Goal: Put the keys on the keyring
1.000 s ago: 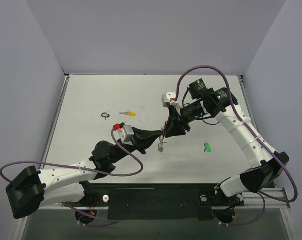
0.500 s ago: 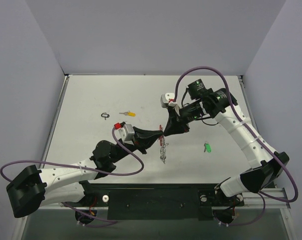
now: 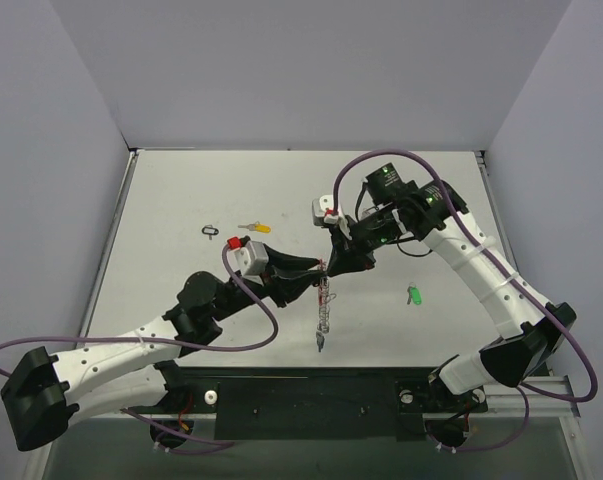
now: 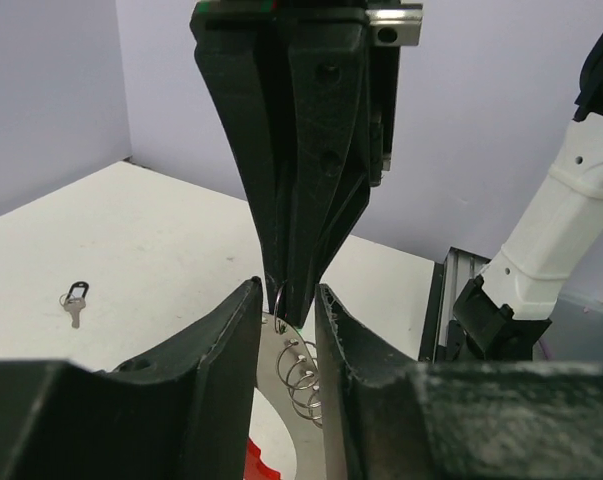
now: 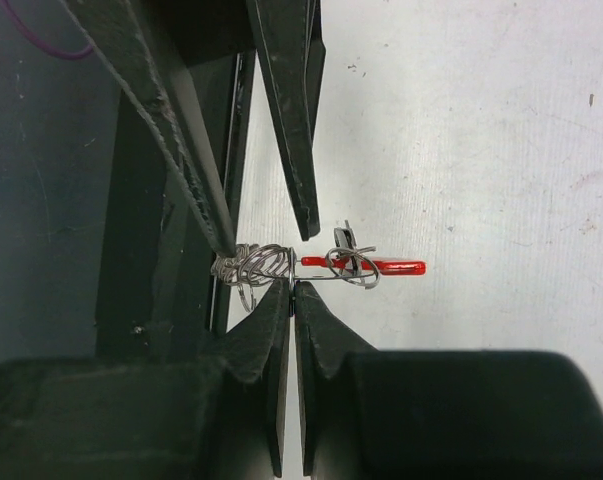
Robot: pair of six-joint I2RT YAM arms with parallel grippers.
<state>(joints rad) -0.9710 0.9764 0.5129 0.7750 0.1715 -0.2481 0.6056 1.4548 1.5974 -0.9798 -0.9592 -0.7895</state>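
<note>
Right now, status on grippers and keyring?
Right gripper shut on keyring. Left gripper open around it. Yellow key, green key loose on table. Nothing blocking.

text: none legible | labels: none | numbers: none

Right gripper (image 3: 329,264) has clamped onto the keyring (image 3: 323,312), left gripper (image 3: 316,280) has spread its jaws, and the coil now dangles lower beneath both.
</note>
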